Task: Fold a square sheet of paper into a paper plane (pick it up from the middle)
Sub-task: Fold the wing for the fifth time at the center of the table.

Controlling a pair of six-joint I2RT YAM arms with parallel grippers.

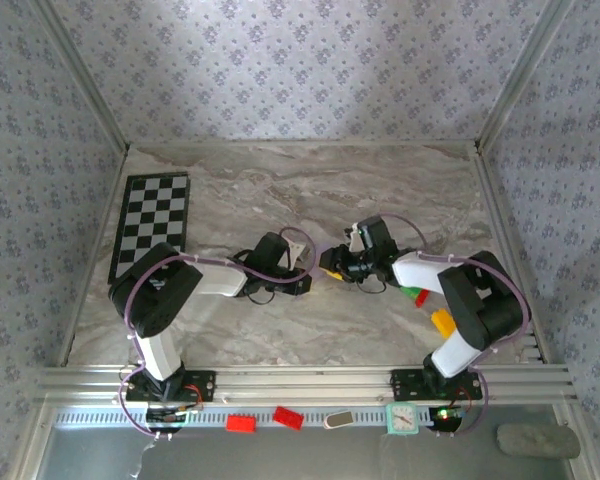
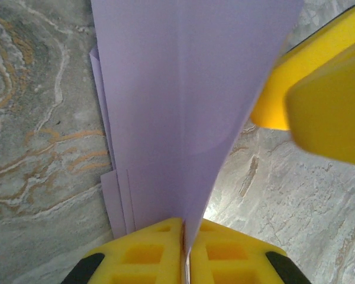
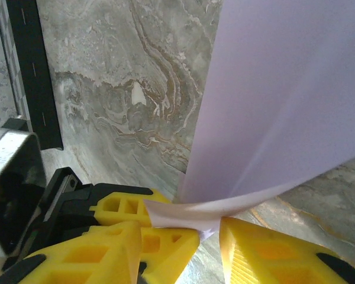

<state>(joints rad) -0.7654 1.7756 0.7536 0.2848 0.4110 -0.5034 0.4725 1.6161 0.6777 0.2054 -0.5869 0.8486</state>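
Though folded in layers, one thin lilac paper (image 2: 165,89), creased lengthwise; left claw (image 2: 183,232) clenched on its end, right claw (image 3: 210,231) parted at its edge: two, yellow, blocky.

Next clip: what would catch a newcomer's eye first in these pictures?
The lilac paper, folded in layers, sits in the middle of the marble table. The left gripper is pinched shut on one edge of it, and the right gripper faces it with yellow jaws apart around a curled edge. A checkerboard lies at the table's far left.
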